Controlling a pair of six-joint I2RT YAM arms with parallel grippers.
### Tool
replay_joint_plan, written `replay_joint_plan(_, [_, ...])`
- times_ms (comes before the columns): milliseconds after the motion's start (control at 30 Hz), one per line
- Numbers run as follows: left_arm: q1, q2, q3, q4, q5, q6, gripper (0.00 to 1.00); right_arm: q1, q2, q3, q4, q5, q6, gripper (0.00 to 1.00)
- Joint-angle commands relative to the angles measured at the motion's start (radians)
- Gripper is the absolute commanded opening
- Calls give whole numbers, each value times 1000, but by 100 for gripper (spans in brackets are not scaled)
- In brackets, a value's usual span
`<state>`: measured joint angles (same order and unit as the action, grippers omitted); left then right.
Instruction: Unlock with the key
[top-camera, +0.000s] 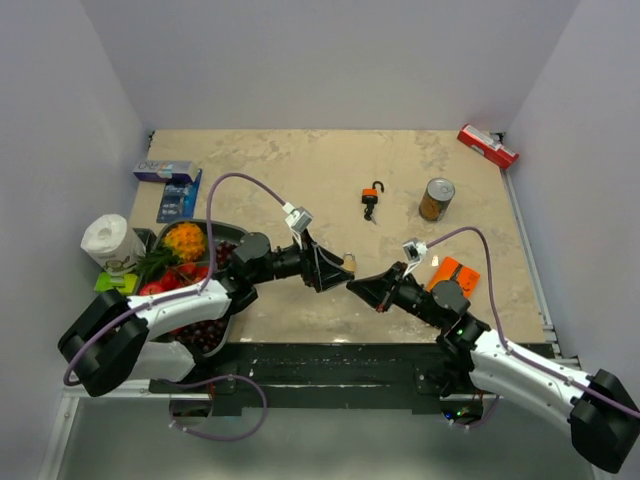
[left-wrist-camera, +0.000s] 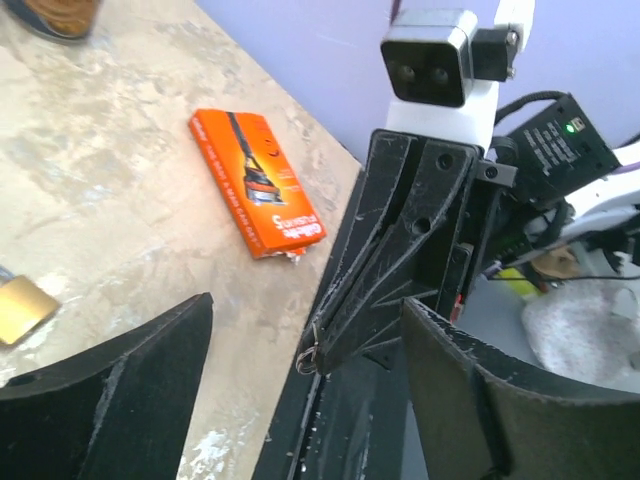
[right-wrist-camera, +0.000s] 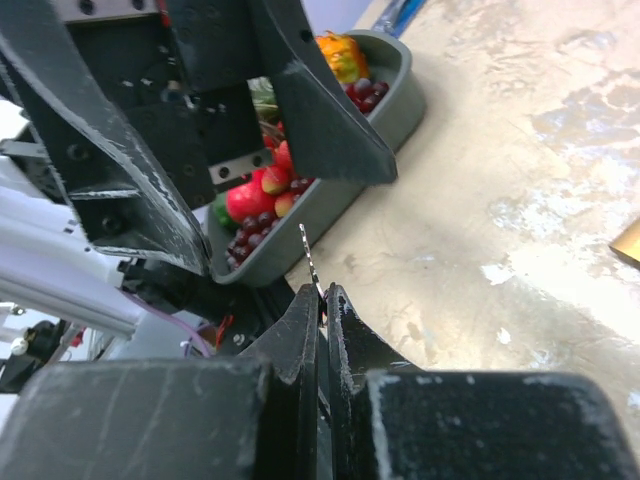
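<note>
Table (top-camera: 300, 170): mottled beige, both arms meeting over its near half.
Left gripper (top-camera: 338, 274): jaws spread wide, holding nothing.
Right gripper (right-wrist-camera: 322, 300): jaws pressed together on the key (right-wrist-camera: 308, 252).
Key: pinched at the right gripper's tip above the table, thin blade poking out toward the left gripper.

— What kind of place is this?
— A robot lab's test booth. Plain pale walls (top-camera: 320, 60) box in a stone-look tabletop (top-camera: 300, 170), with a cabled left arm (top-camera: 180, 305) and right arm (top-camera: 520, 365) bolted at its near edge.
— And the clutter?
— Mixed props: a can (top-camera: 436, 199), a fruit tray (right-wrist-camera: 405, 95), a paper roll (top-camera: 108, 240), small boxes (top-camera: 487, 146)
</note>
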<state>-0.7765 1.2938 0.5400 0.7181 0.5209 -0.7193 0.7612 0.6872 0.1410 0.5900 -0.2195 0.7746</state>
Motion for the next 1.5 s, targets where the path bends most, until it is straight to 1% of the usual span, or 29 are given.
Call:
replay_joint_plan(0, [-3, -54, 37, -107, -120, 95, 83, -2, 23, 0, -10, 60, 3, 0])
replay_joint_plan(67, [-3, -88, 25, -127, -202, 92, 89, -5, 34, 6, -28, 77, 3, 0])
replay_joint_plan(133, [6, -132, -1, -115, -280, 69, 100, -7, 28, 15, -64, 97, -5, 0])
replay_joint_plan(200, [38, -154, -44, -103, -326, 11, 99, -14, 11, 25, -119, 112, -17, 0])
replay_joint_plan(267, [55, -169, -57, -112, -335, 0, 99, -19, -17, 38, -157, 135, -27, 0])
replay_joint_plan(333, [62, -159, -45, -170, -354, 6, 99, -31, -35, 54, -222, 172, -37, 0])
replay_joint_plan(367, [62, -145, -13, -204, -361, 24, 99, -33, -44, 66, -254, 195, -35, 0])
replay_joint_plan(400, [60, -131, 6, -280, -378, 37, 99, -39, -60, 83, -348, 218, -26, 0])
replay_joint_plan(467, [57, -81, 63, -357, -400, 66, 96, -40, -78, 137, -476, 314, -21, 0])
replay_joint_plan(500, [49, -62, 77, -403, -409, 73, 95, -39, -95, 152, -508, 343, -29, 0])
replay_joint_plan(567, [31, -13, 119, -445, -450, 101, 92, -39, -110, 196, -586, 388, -47, 0])
replay_joint_plan(600, [-4, 24, 139, -498, -503, 113, 89, -39, -121, 209, -614, 399, -67, 0])
replay_joint_plan(667, [-49, 64, 201, -558, -582, 149, 88, -39, -150, 241, -672, 426, -81, 0])
replay_joint_plan(700, [-94, 102, 219, -601, -651, 156, 88, -40, -161, 250, -689, 431, -89, 0])
replay_joint_plan(733, [-108, 125, 239, -623, -674, 164, 88, -39, -182, 262, -702, 437, -92, 0])
replay_joint_plan(867, [-138, 242, 359, -709, -706, 155, 87, -40, -218, 270, -737, 442, -95, 0])
replay_joint_plan(1000, [-179, 373, 469, -833, -774, 161, 87, -40, -238, 264, -759, 450, -84, 0])
replay_joint_plan(1033, [-182, 395, 510, -848, -779, 162, 87, -39, -241, 259, -760, 454, -83, 0])
replay_joint_plan(1200, [-195, 539, 623, -943, -791, 169, 86, -40, -279, 246, -771, 454, -74, 0])
replay_joint_plan(1233, [-196, 558, 667, -959, -795, 173, 85, -40, -285, 246, -774, 453, -74, 0])
replay_joint_plan(1267, [-198, 581, 693, -997, -799, 175, 85, -40, -291, 246, -777, 456, -71, 0])
replay_joint_plan(1333, [-202, 637, 763, -1034, -820, 187, 84, -40, -310, 241, -779, 451, -67, 0])
replay_joint_plan(1367, [-207, 657, 790, -1086, -835, 185, 84, -40, -317, 238, -776, 445, -67, 0])
replay_joint_plan(1400, [-208, 692, 813, -1105, -855, 182, 84, -39, -324, 236, -776, 445, -64, 0])
replay_joint_plan(1467, [-214, 714, 857, -1129, -857, 185, 84, -40, -331, 230, -777, 442, -60, 0])
